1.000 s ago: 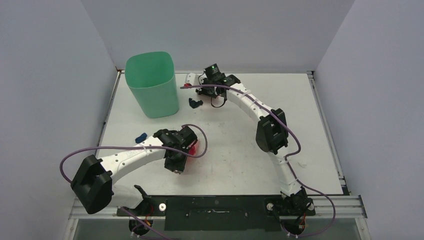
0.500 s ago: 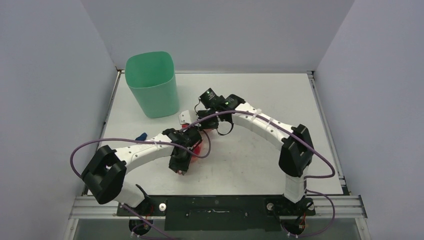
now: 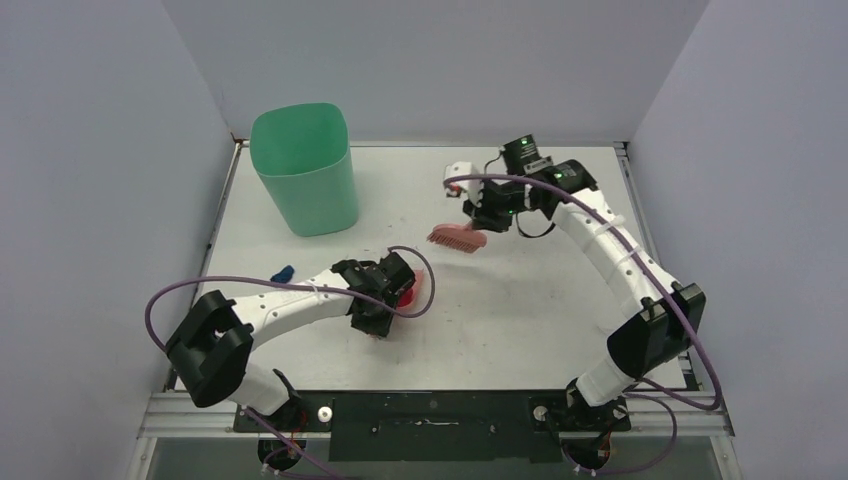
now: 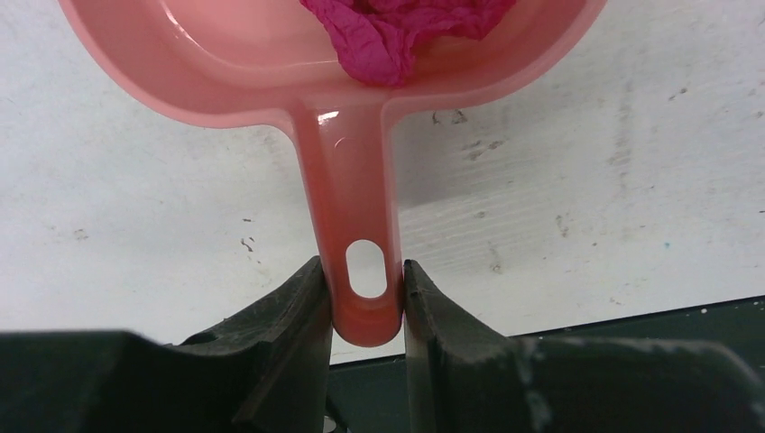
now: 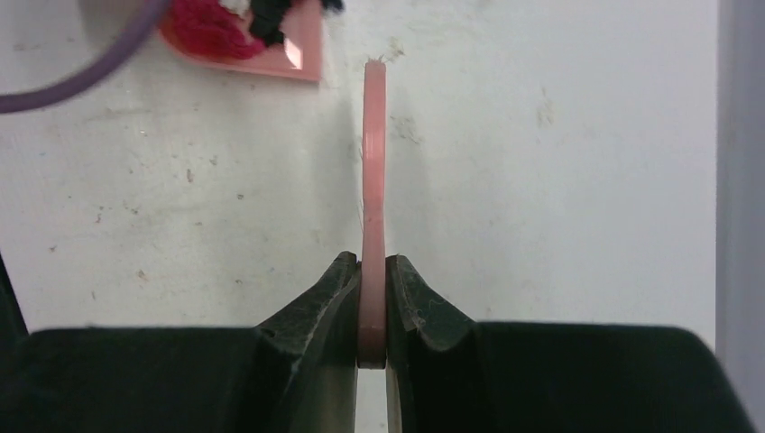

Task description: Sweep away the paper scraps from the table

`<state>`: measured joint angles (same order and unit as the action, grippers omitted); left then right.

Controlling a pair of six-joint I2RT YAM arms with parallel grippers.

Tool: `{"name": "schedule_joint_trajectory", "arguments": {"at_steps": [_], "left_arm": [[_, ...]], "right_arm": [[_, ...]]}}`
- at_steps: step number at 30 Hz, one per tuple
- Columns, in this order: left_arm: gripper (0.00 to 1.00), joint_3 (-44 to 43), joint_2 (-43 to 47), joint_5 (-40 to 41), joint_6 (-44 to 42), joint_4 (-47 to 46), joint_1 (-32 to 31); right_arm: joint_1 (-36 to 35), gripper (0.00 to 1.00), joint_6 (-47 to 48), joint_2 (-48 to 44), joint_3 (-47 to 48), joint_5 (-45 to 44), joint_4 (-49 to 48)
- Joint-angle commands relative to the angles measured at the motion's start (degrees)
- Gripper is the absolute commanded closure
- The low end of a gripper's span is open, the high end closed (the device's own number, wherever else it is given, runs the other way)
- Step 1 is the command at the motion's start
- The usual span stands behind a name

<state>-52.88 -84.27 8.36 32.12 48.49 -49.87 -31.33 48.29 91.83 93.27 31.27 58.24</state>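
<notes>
My left gripper (image 3: 386,303) is shut on the handle of the pink dustpan (image 3: 413,286), which lies on the table (image 3: 500,320) left of centre. In the left wrist view the gripper (image 4: 365,298) clamps the handle (image 4: 359,207), and a magenta paper scrap (image 4: 397,32) lies in the pan. My right gripper (image 3: 483,215) is shut on the pink brush (image 3: 456,238) and holds it behind the middle of the table. In the right wrist view the gripper (image 5: 373,298) pinches the thin brush handle (image 5: 373,171). The dustpan (image 5: 293,54) there holds red (image 5: 206,27) and black (image 5: 271,20) scraps. A dark blue scrap (image 3: 283,272) lies on the table to the left.
A tall green bin (image 3: 305,170) stands at the back left. Pale walls enclose the table on three sides. A purple cable loops from each arm over the table.
The right arm swept the brush down to the dustpan, then swung back and right with it. The dark scrap beside the bin is gone from the table. The dustpan shifted slightly right.
</notes>
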Motion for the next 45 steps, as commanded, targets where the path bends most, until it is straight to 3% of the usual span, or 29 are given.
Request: {"name": "schedule_joint_trajectory", "arguments": {"at_steps": [1, 5, 10, 14, 17, 22, 26, 30, 45], "left_arm": [[1.0, -3.0, 3.06, 3.6, -1.41, -4.31, -0.52], [1.0, -4.08, 4.9, 5.18, -2.33, -5.07, -0.76], [1.0, -5.51, 7.91, 7.44, -3.41, -4.45, -0.79], [1.0, -8.27, 11.58, 8.03, -5.05, -2.78, -0.76], [1.0, -11.51, 13.56, 9.67, -5.94, -0.03, -0.53], [1.0, -18.07, 14.82, 9.0, -7.83, 4.04, 2.58], [1.0, -23.54, 14.58, 4.63, -9.72, 5.21, 8.67], [1.0, -27.98, 14.19, -3.96, -10.0, 2.15, 15.73], [1.0, -39.13, 7.8, -25.73, -2.3, -8.65, 32.57]], "right_arm": [[8.98, 0.95, -8.09, -7.0, -0.3, 7.63, -3.87], [17.98, 0.95, -17.24, -12.48, -7.27, 13.31, -8.79], [27.07, 0.95, -30.67, -22.44, -22.7, 17.09, -20.83], [28.69, 0.95, -37.54, -29.14, -32.12, 16.66, -28.25], [28.67, 0.95, -39.11, -31.44, -35.85, 21.71, -31.53], [28.82, 0.95, -51.8, -32.37, -44.25, 27.99, -45.97], [31.11, 0.95, -51.09, -29.28, -46.82, 33.1, -48.94], [33.17, 0.95, -44.67, -26.79, -49.02, 40.56, -46.05], [33.07, 0.95, -38.06, -25.1, -48.45, 37.24, -41.1]]}}
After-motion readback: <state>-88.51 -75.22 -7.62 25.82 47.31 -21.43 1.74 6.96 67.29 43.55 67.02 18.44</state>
